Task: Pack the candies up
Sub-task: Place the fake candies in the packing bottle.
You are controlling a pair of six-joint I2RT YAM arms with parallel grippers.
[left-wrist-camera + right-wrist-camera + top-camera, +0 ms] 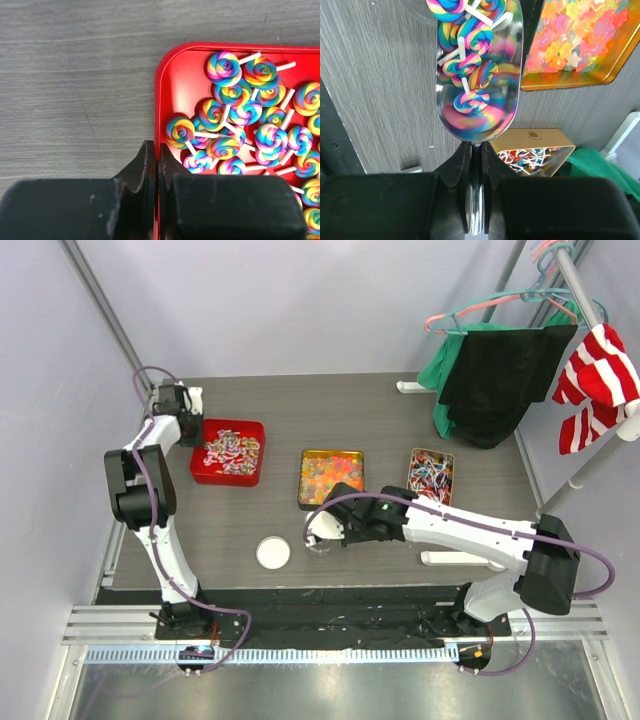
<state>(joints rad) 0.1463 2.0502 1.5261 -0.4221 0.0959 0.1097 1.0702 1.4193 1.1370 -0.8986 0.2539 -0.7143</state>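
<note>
Rainbow swirl lollipop candies (235, 115) fill a red tray (200, 472). My left gripper (154, 149) is shut on the tray's left rim (161, 85); in the top view it (190, 430) sits at the tray's far left corner. My right gripper (476, 150) is shut on the handle of a metal scoop (485, 127) that holds several swirl lollipops (470, 65). In the top view the scoop (322, 528) is in front of a gold tray (304, 502) of glossy gummy candies (332, 475). A gold tin (412, 458) of small wrapped lollipops (431, 475) stands to its right.
A white round lid (273, 553) lies left of the scoop. A clear container's rim (415, 12) shows at the scoop's tip. A clothes rack with green and black garments (495, 370) and a red-white striped cloth (600, 380) stands at the back right; its white foot (455, 560) lies near my right arm.
</note>
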